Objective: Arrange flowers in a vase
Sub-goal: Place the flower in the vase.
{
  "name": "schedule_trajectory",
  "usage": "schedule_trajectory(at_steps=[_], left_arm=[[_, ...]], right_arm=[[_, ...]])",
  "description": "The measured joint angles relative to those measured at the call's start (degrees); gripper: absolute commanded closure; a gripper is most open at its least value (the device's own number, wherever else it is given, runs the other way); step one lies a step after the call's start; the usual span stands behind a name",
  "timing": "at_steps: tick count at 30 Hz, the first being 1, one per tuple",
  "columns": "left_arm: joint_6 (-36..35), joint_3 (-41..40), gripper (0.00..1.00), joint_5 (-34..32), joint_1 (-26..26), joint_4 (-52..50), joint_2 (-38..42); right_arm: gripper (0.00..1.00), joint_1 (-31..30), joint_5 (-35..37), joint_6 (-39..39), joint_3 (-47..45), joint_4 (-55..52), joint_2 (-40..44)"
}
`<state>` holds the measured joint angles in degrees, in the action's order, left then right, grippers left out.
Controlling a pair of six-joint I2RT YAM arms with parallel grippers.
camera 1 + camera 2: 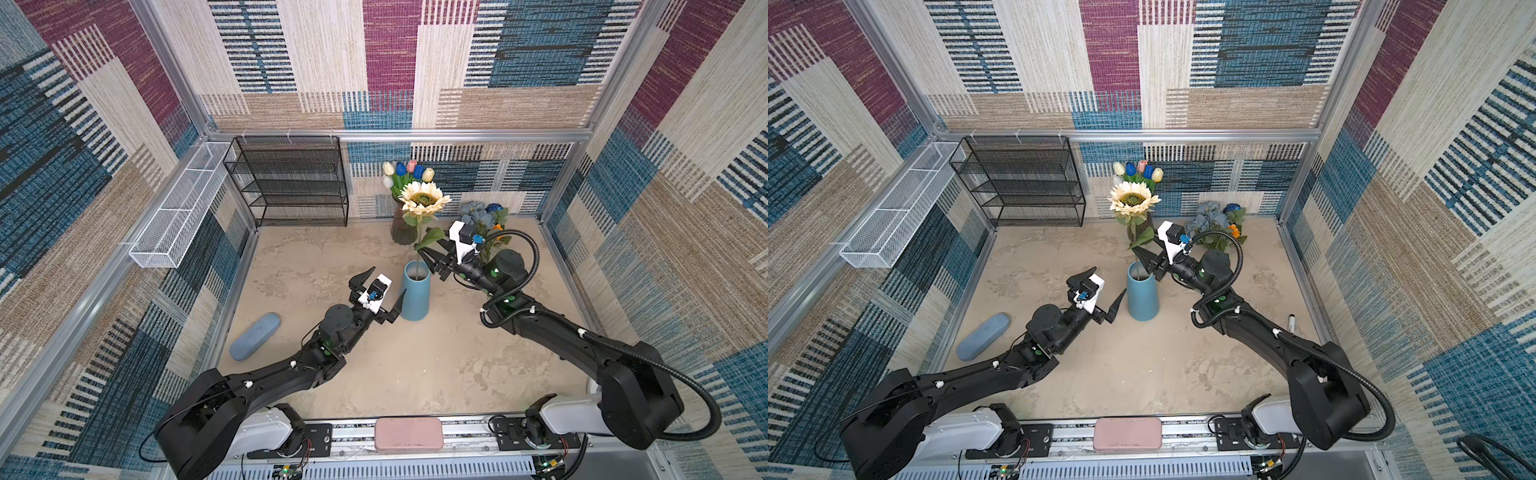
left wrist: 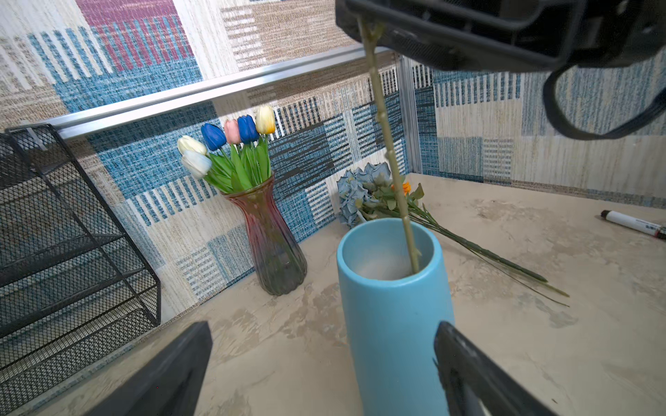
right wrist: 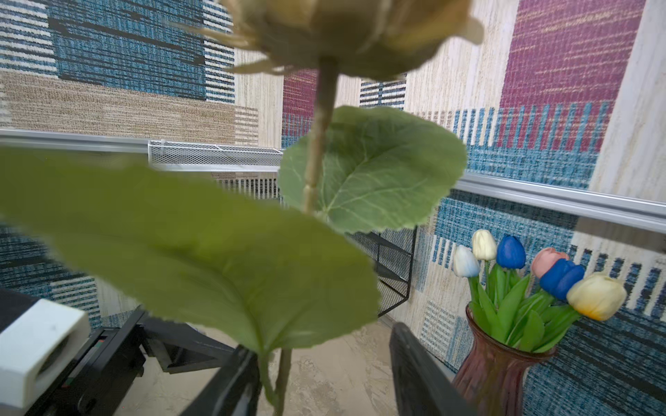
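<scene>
A cream sunflower stands with its stem inside the pale blue vase at mid-table. My right gripper is just above the vase rim, open, its jaws either side of the stem. In the right wrist view the sunflower stem runs close to one finger, with a wide gap to the other. My left gripper is wide open beside the vase, holding nothing. Tulips fill a red glass vase at the back. A pale blue rose bunch, an orange bloom and a deep blue rose lie at the back right.
A black mesh rack stands at the back left, with a white mesh basket on the left wall. A blue oblong case lies front left and a pink case on the front rail. A marker lies by the right wall.
</scene>
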<state>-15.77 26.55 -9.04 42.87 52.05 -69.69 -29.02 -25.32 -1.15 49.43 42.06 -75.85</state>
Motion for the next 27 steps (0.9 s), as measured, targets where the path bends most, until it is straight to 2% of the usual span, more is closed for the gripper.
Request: schedule_trajectory(at_steps=[7,11,20,23,27], left_arm=[[0.1,-1.1,0.01,-0.2,-0.4,0.2,1.5],[0.1,-1.1,0.01,-0.2,-0.5,0.2,1.5],[0.2,-1.1,0.01,-0.2,-0.9,1.1,0.0],[0.2,-1.3,0.01,-0.2,-0.9,1.0,0.4],[0.2,-1.5,0.01,-0.2,-0.9,1.0,1.2]], right_arm=[[0.29,0.0,4.6,-2.4,0.3,-6.3,8.5],[0.32,0.1,6.1,-3.1,0.9,-8.3,10.0],[0.46,0.1,4.3,-2.7,3.0,-11.0,1.8],[0.44,0.1,2.9,-2.4,5.8,-13.0,-1.2],[0.33,0.1,1.9,-3.2,10.4,-18.2,-4.3]])
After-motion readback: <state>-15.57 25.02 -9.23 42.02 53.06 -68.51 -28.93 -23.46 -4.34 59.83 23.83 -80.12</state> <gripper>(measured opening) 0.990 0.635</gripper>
